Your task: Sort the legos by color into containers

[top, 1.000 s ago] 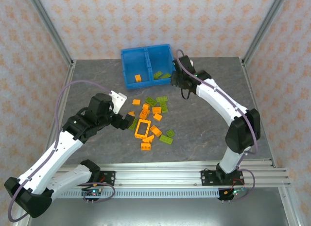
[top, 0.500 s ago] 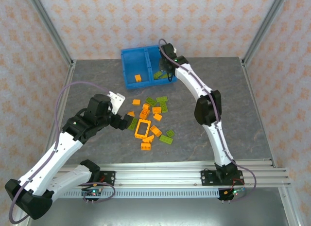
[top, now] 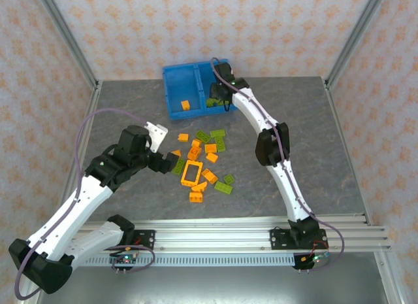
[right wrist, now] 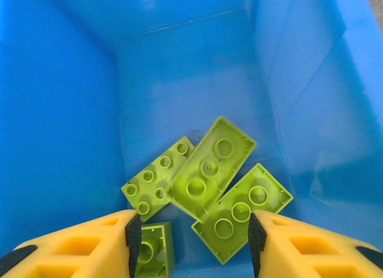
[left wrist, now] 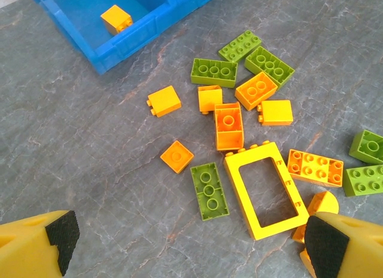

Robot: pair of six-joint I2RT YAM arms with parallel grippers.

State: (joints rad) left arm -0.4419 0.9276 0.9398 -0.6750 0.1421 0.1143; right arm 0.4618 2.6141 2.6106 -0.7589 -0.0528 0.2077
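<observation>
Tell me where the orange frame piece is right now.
The orange frame piece lies flat on the table in the loose pile, lower right in the left wrist view, just right of a lime green brick.

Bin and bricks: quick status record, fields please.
bin: blue, two compartments
left compartment: one orange brick
right compartment: four green bricks, overlapping
right gripper: open, over right compartment, holding nothing
left gripper: open, above the pile, holding nothing
pile: orange and green mixed on the table, unsorted
frame: orange, lying flat in pile
</observation>
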